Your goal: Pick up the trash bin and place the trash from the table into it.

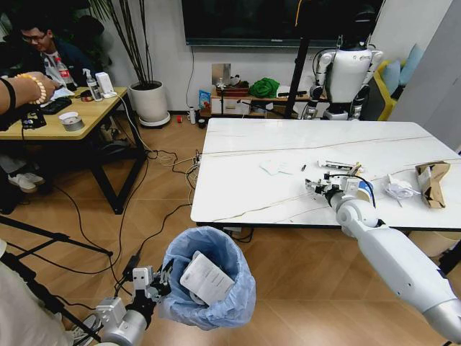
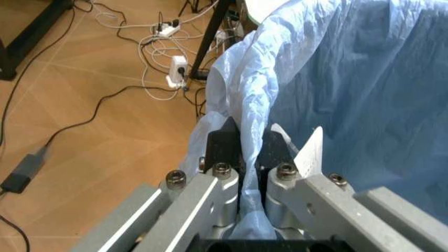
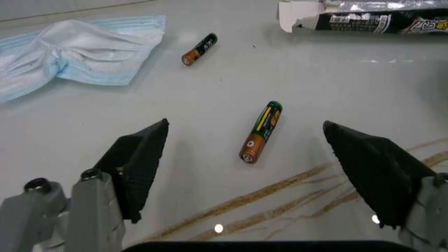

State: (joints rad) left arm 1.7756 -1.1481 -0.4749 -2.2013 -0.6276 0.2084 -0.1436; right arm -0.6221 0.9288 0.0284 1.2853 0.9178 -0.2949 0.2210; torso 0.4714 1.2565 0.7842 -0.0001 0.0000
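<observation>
Trash bin bag: crinkled light blue, see-through, white paper inside
Table: white, thin tan-brown veins
Near battery: black, green tip, yellow stripe, copper-orange end
Far battery: same black and orange
Face mask: pale blue, white pleats
Paper bag: crumpled brown
Right gripper: black pads, grey metal
Floor: warm orange-brown wood

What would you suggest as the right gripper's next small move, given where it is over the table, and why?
Probably lower the right gripper straight down and close on the nearer battery. Its jaws stand wide open with that battery lying flat on the table roughly midway between them, apart from the mask. The left gripper already clamps the trash bin liner's rim, ready to receive it.
</observation>
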